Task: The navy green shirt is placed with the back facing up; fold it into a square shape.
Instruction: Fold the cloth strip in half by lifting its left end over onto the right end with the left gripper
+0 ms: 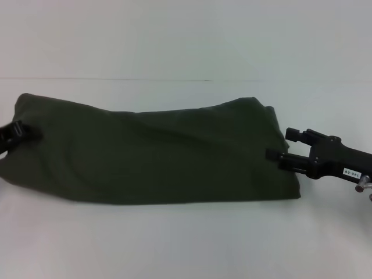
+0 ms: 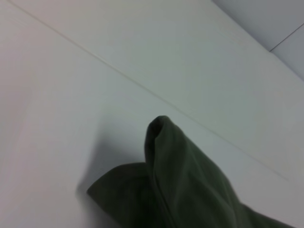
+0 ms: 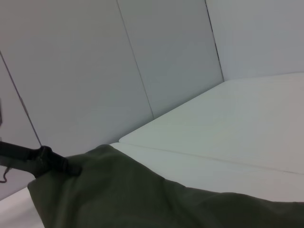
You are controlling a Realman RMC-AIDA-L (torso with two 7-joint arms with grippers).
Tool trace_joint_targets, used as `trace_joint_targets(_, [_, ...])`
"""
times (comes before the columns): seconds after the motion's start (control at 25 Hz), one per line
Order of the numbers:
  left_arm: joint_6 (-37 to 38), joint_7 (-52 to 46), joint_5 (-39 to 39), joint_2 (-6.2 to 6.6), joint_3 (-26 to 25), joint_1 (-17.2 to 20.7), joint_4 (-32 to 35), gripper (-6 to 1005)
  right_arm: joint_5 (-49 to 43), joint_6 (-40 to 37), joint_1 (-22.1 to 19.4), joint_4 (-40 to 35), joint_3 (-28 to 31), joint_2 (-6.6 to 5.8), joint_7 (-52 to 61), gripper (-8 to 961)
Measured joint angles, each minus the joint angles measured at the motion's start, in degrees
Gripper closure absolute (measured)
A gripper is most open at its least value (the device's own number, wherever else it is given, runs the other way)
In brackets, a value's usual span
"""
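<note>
On the white table (image 1: pixel 186 244), head view: the navy green shirt (image 1: pixel 151 154) lies as a long folded band across the middle, plain side up. Left claw (image 1: pixel 23 135) pinches the shirt's left end; right claw (image 1: pixel 278 159) is open above its right edge.

Left wrist view: a raised fold of shirt (image 2: pixel 185 180) stands off the table (image 2: pixel 71 95).

Right wrist view: shirt (image 3: pixel 142 194) stretched in the foreground, far end held by the left claw (image 3: pixel 71 167).
</note>
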Motion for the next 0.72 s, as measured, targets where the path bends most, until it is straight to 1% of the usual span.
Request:
trace_joint_targets(0.2, [4.2, -6.6, -0.5, 0.78, -0.6, -2.0, 1.0, 901, 0.1, 0.4, 0.1, 0.0, 0.3, 0.11, 0.0, 41])
trace_joint_targets(0.28, [6.5, -8.3, -1.2, 0.74, -0.4, -3.4, 0.8, 901, 0.2, 0.5, 0.1, 0.1, 0.3, 0.18, -0.1, 41])
trace_joint_targets(0.4, [11.0, -9.5, -3.2, 0.27, -0.2, -5.9, 0.0, 901, 0.2, 0.8, 0.1, 0.5, 0.3, 0.18, -0.4, 41])
trace_joint_targets(0.48, [13.4, -9.6, -5.9, -0.31, -0.1, -7.5, -1.1, 902, 0.2, 0.9, 0.1, 0.7, 0.3, 0.18, -0.5, 41])
trace_joint_targets(0.56, [14.4, -9.0, -9.5, -1.35, -0.1, -8.9, -3.5, 902, 0.2, 1.0, -0.1, 0.7, 0.3, 0.18, -0.6, 41])
trace_joint_targets(0.6, [14.5, -8.8, -10.4, -1.62, 0.0, -9.1, -4.1, 901, 0.3, 1.1, -0.3, 0.7, 0.3, 0.18, -0.6, 41])
trace_joint_targets(0.72, [13.6, -5.9, -14.1, -3.63, 0.1, -11.1, -10.2, 901, 0.4, 1.1, -0.7, 0.7, 0.4, 0.18, -0.6, 41])
